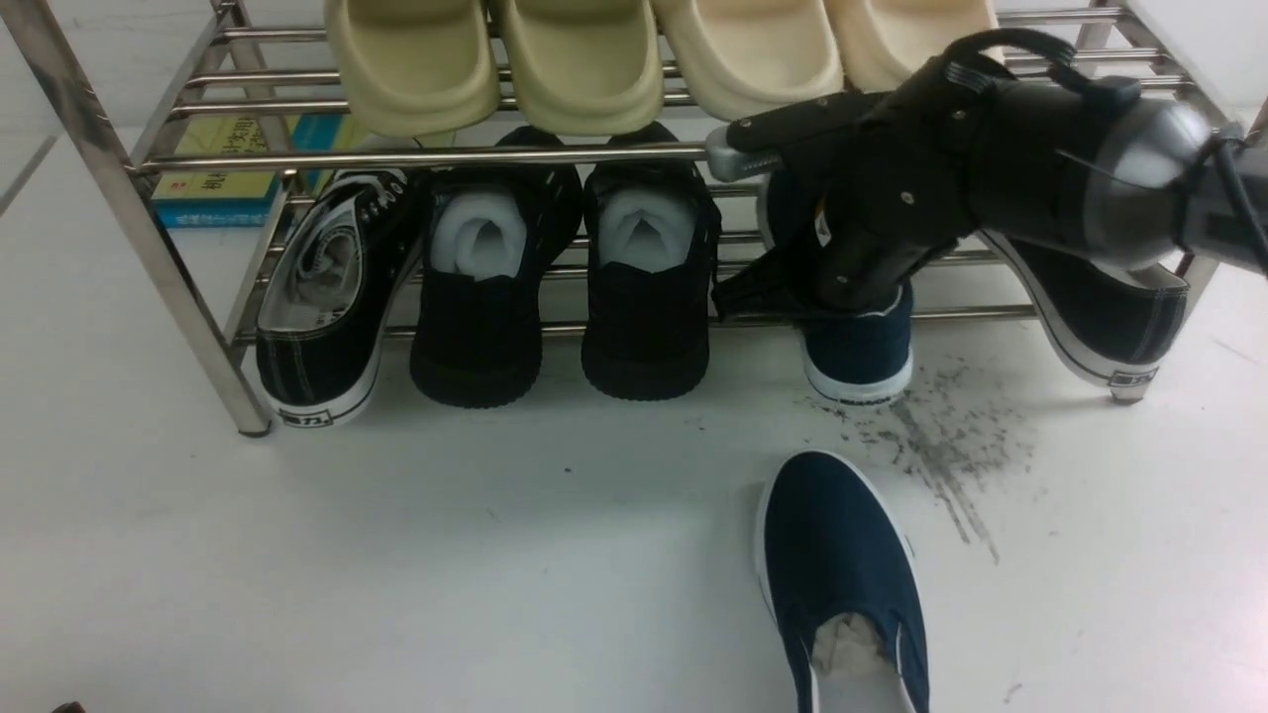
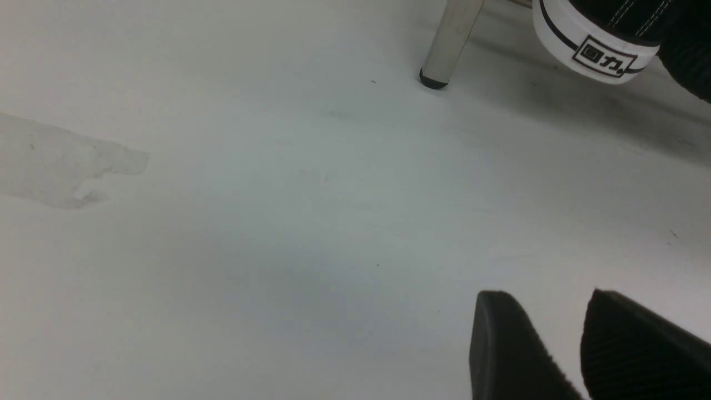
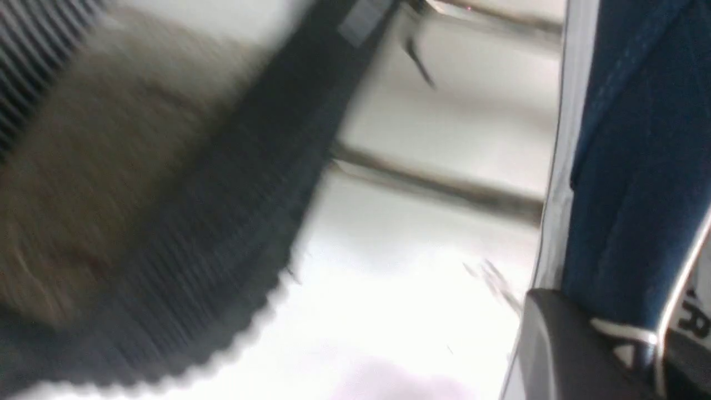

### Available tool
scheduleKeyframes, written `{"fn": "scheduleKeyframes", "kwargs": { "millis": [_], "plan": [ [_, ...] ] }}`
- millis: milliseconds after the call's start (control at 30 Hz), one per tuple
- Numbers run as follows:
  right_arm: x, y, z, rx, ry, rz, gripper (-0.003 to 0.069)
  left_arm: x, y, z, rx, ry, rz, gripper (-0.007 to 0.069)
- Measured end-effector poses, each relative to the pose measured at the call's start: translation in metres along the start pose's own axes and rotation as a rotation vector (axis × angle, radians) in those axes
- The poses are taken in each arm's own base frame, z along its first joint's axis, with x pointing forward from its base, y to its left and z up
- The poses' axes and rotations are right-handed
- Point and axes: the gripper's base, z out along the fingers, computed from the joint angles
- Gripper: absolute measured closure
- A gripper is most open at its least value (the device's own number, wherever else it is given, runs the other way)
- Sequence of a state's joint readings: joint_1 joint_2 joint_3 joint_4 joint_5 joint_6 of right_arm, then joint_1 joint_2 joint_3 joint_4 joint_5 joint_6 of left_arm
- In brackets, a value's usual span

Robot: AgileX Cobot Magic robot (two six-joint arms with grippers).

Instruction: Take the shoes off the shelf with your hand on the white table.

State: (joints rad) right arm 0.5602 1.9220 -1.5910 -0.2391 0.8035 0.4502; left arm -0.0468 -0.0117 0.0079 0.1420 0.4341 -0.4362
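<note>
Likely light, floppy navy-blue canvas slip-on shoe (image 1: 860, 352): I'd pinch its heel collar. Black-fingered right end effector (image 1: 892, 188) covers it, grip unclear; left end effector (image 2: 547, 303) parted.

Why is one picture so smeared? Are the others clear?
Right wrist view: motion-smeared, only a navy shoe readable, the table washed out white. Front view: sharp, with glare on the shelf. Left wrist view: fairly sharp, soft shadow beneath the sneaker.
</note>
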Motion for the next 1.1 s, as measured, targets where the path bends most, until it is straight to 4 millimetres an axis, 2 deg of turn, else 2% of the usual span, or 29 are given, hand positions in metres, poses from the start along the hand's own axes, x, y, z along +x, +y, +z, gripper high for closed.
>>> {"fn": "scheduleKeyframes", "kwargs": {
  "millis": [67, 100, 133, 167, 200, 233, 267, 467, 633, 767, 833, 900, 933, 967, 1000, 1033, 1100],
  "plan": [
    [0.000, -0.004, -0.017, 0.010, 0.007, 0.002, 0.0624, 0.000, 0.000, 0.000, 0.000, 0.000, 0.000, 0.0383],
    [0.000, -0.004, -0.019, 0.012, 0.012, 0.000, 0.0624, 0.000, 0.000, 0.000, 0.000, 0.000, 0.000, 0.0383],
    [0.000, -0.008, -0.039, 0.016, 0.012, -0.001, 0.0624, 0.000, 0.000, 0.000, 0.000, 0.000, 0.000, 0.0383],
    [0.000, -0.008, -0.039, 0.015, 0.012, -0.003, 0.0624, 0.000, 0.000, 0.000, 0.000, 0.000, 0.000, 0.0383],
    [0.001, -0.011, -0.059, 0.010, 0.015, -0.004, 0.0624, 0.000, 0.000, 0.000, 0.000, 0.000, 0.000, 0.0383],
    [0.002, -0.012, -0.061, 0.009, 0.017, -0.002, 0.0624, 0.000, 0.000, 0.000, 0.000, 0.000, 0.000, 0.0383],
    [0.006, -0.014, -0.076, -0.002, 0.050, 0.004, 0.0624, 0.000, 0.000, 0.000, 0.000, 0.000, 0.000, 0.0383],
    [0.025, -0.020, -0.117, -0.030, 0.202, -0.039, 0.0624, 0.000, 0.000, 0.000, 0.000, 0.000, 0.000, 0.0383],
    [0.032, -0.014, -0.145, -0.104, 0.175, -0.060, 0.0624, 0.000, 0.000, 0.000, 0.000, 0.000, 0.000, 0.0383],
    [0.051, 0.010, -0.183, -0.184, 0.127, -0.106, 0.0624, 0.000, 0.000, 0.000, 0.000, 0.000, -0.001, 0.0383],
    [0.059, 0.019, -0.189, -0.206, 0.128, -0.117, 0.0624, 0.000, 0.000, 0.000, 0.000, 0.000, -0.001, 0.0383],
    [0.084, 0.042, -0.202, -0.252, 0.151, -0.145, 0.0624, 0.000, 0.000, 0.000, 0.000, 0.000, -0.001, 0.0383],
    [0.086, 0.044, -0.202, -0.253, 0.158, -0.140, 0.0624, 0.000, 0.000, 0.000, 0.000, 0.000, -0.001, 0.0383],
    [0.100, 0.057, -0.203, -0.270, 0.189, -0.145, 0.0624, 0.000, 0.000, 0.000, 0.000, 0.000, -0.001, 0.0383],
    [0.104, 0.061, -0.204, -0.276, 0.194, -0.154, 0.0624, 0.000, 0.000, 0.000, 0.000, 0.000, -0.001, 0.0383],
    [0.121, 0.076, -0.205, -0.283, 0.229, -0.161, 0.0624, 0.000, 0.000, 0.000, 0.000, 0.000, -0.001, 0.0383],
    [0.142, 0.092, -0.205, -0.270, 0.265, -0.176, 0.0624, 0.000, 0.000, 0.000, 0.000, 0.000, -0.001, 0.0383]
  ]
}}
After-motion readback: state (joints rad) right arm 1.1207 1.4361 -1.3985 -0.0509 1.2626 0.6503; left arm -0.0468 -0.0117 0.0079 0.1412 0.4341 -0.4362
